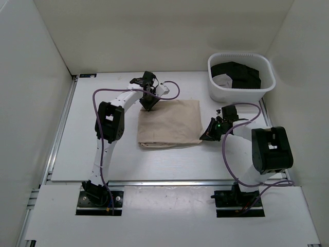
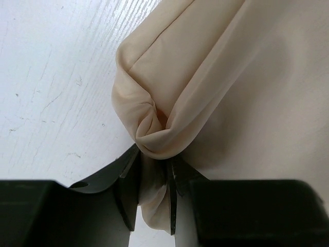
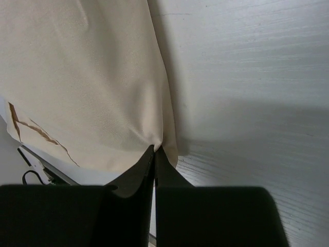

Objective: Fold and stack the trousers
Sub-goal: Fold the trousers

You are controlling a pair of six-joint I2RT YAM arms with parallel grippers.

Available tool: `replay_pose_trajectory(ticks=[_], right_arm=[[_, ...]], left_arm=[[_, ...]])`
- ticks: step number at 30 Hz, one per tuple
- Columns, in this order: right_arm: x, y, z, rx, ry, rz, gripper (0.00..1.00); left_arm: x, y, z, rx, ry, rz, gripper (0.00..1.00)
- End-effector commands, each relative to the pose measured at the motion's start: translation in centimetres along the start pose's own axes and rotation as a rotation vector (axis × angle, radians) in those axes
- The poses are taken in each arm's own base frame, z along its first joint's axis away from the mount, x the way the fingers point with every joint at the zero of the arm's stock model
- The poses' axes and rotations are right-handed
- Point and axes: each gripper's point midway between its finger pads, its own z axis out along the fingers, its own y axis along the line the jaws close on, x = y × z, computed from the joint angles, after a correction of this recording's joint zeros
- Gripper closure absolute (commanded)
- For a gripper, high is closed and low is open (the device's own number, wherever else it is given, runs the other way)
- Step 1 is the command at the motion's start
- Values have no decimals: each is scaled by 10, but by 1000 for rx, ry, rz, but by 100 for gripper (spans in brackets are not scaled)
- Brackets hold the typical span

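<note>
Between the jaws of the left gripper (image 2: pixel 153 172), a bunched corner of the trousers (image 1: pixel 169 123) was clenched, presumably to carry the next fold. At the tips of the right gripper (image 3: pixel 154 152), the jaws pinched the opposite edge, puckering it. The folded cloth lay flat between both.

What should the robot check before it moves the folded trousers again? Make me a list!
1. Left gripper pinching a corner of the trousers: ok, cloth is bunched in its grip.
2. Right gripper holding cloth: cannot tell; it is shut, with its tips at the trousers' edge.
3. Trousers folded into a rectangle: ok.
4. Trousers lying wholly on the table: ok.
5. White basket apart from the trousers: ok; it holds dark clothes.
</note>
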Motion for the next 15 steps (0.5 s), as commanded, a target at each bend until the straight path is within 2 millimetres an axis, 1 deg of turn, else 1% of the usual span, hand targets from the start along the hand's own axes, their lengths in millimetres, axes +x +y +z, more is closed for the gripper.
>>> replay_pose_trajectory(ticks=[1, 3, 5, 6, 7, 9, 10, 11, 12, 13, 14, 15], right_arm=[[5, -8, -9, 31, -4, 23, 100], [16, -14, -13, 51, 12, 25, 100], [15, -18, -21, 52, -7, 31, 100], [15, -20, -24, 57, -7, 32, 100], [16, -21, -28, 54, -19, 24, 100], [23, -25, -34, 58, -3, 37, 100], [19, -26, -37, 55, -21, 43, 100], [24, -29, -37, 63, -7, 42, 100], [22, -31, -38, 64, -12, 49, 100], [24, -27, -38, 41, -1, 49, 100], [19, -23, -38, 30, -3, 36, 100], [16, -22, -37, 29, -4, 35, 98]], left_arm=[[-8, 22, -13, -53, -38, -19, 64], [-7, 25, -13, -64, -31, -8, 64], [-6, 26, -14, -72, -26, -9, 64], [-4, 25, -10, -67, -19, -9, 64], [-3, 27, -10, -74, -13, 0, 64], [-5, 28, -10, -79, -21, 0, 65], [-5, 28, -10, -79, -21, 0, 65], [-5, 28, -10, -79, -21, 0, 65], [-2, 32, -10, -83, -19, -8, 65], [-2, 32, -10, -83, -19, -8, 59], [-2, 32, -10, -83, -19, -8, 54], [-1, 33, -11, -90, -15, -20, 50]])
